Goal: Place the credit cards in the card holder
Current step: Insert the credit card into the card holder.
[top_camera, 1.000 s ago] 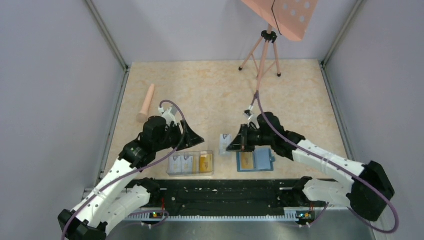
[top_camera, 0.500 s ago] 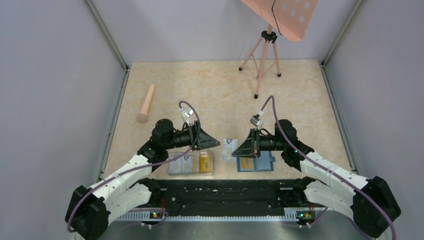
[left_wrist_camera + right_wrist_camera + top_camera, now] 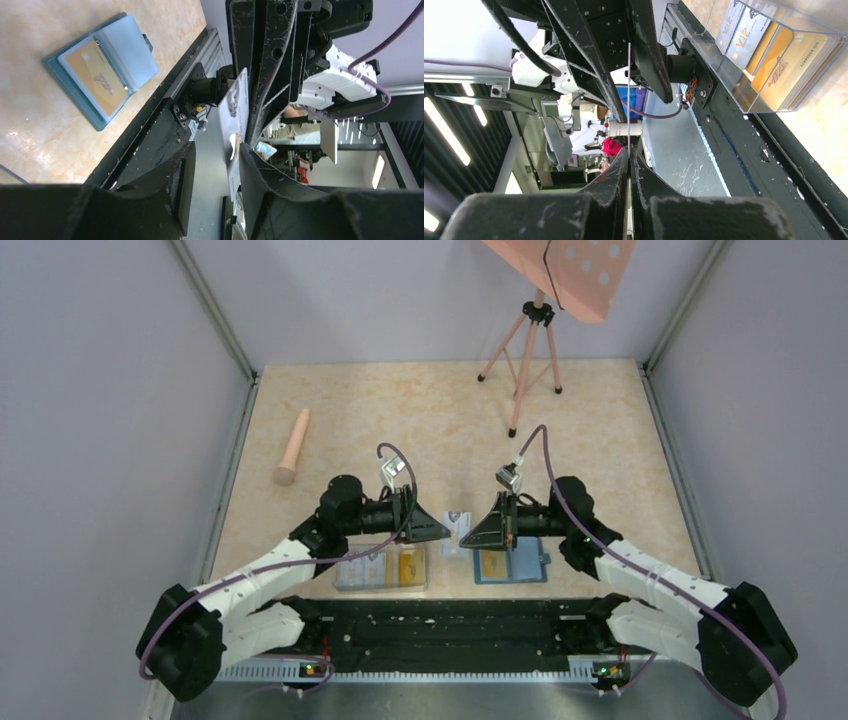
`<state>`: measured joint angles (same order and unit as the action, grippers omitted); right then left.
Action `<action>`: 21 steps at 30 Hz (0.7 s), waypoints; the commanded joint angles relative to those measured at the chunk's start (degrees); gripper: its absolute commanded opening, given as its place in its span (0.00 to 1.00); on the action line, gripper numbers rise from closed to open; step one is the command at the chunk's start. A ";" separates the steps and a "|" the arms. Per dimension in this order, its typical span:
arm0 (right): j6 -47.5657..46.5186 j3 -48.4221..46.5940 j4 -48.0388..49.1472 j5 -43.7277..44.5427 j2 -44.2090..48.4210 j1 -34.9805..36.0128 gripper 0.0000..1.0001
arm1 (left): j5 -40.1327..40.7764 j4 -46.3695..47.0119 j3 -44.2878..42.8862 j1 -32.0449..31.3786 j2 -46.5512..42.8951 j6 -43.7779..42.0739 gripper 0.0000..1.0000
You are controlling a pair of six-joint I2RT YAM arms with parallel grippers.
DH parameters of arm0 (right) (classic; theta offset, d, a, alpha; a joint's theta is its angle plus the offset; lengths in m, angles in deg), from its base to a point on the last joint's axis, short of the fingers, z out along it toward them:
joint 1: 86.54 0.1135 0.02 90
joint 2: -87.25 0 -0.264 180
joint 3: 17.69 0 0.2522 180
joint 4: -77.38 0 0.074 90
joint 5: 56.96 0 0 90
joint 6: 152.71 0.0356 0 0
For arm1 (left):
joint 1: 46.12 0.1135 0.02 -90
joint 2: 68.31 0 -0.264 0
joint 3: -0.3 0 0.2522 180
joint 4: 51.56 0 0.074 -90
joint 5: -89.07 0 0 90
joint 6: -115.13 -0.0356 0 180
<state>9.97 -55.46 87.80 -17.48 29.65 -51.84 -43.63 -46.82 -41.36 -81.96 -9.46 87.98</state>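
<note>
Card in play: a pale card [image 3: 239, 107] stands on edge in the air between the two arms, over the desk [image 3: 420, 420] and just left of the card holder [image 3: 127, 47].
Right pincer [image 3: 629, 152]: pinched flat on one end of the pale card, which shows as a thin line between its pads.
Left pincer [image 3: 216, 150]: half-wide around the card's free end. The card sits close to one finger with a plain gap to the other, so it has no hold.
Card holder: lies open on the desk near the front rail, with a yellow-orange card [image 3: 97, 82] in its pocket.
Clear box [image 3: 380, 568]: sits under the left arm with the boxed cards [image 3: 774, 60] inside.
Risk, handover: if the right pincer lets go before the left jaws meet, the card would likely drop to the desk or the rail.
Risk, bend: closing off-centre could bow or twist the thin card while both ends are clamped.
Risk, skew: a crooked grip would probably make the card catch on the pocket lip.
Risk, collision: the fingertips are very close, so a small misalignment may knock them together.
</note>
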 commanded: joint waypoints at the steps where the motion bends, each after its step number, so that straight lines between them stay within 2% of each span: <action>1: 0.34 -2.07 3.50 -0.52 -0.85 -0.46 0.00 | -1.25 4.61 -3.57 -1.80 1.51 -0.23 0.38; 3: 0.42 -2.15 3.97 -0.69 -1.53 -0.50 0.00 | -1.35 4.66 -3.82 -2.24 2.25 -0.23 0.31; 7: -1.11 -2.45 1.46 -0.20 -1.89 -0.46 0.00 | -0.94 3.68 -4.13 -2.40 2.53 -0.42 0.01; 9: -4.15 -3.27 -3.93 1.11 -1.45 -0.51 0.03 | 0.41 1.34 -4.62 -2.40 1.98 -1.45 0.00; 13: -15.19 -7.45 -25.60 9.36 0.06 -0.58 0.40 | 4.24 -7.37 -6.31 -2.40 0.50 -5.57 0.00; 16: -21.79 -10.01 -38.28 15.67 0.01 -0.99 0.56 | 9.81 -19.59 -8.67 -2.40 -0.37 -9.74 0.00; 21: -28.18 -11.64 -52.36 28.44 1.25 -3.08 0.66 | 20.42 -34.21 -11.45 -2.46 -1.21 -13.82 0.00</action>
<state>-9.37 -63.88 52.33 -1.98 28.93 -52.92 -32.90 -67.70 -49.42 -84.19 -8.97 79.50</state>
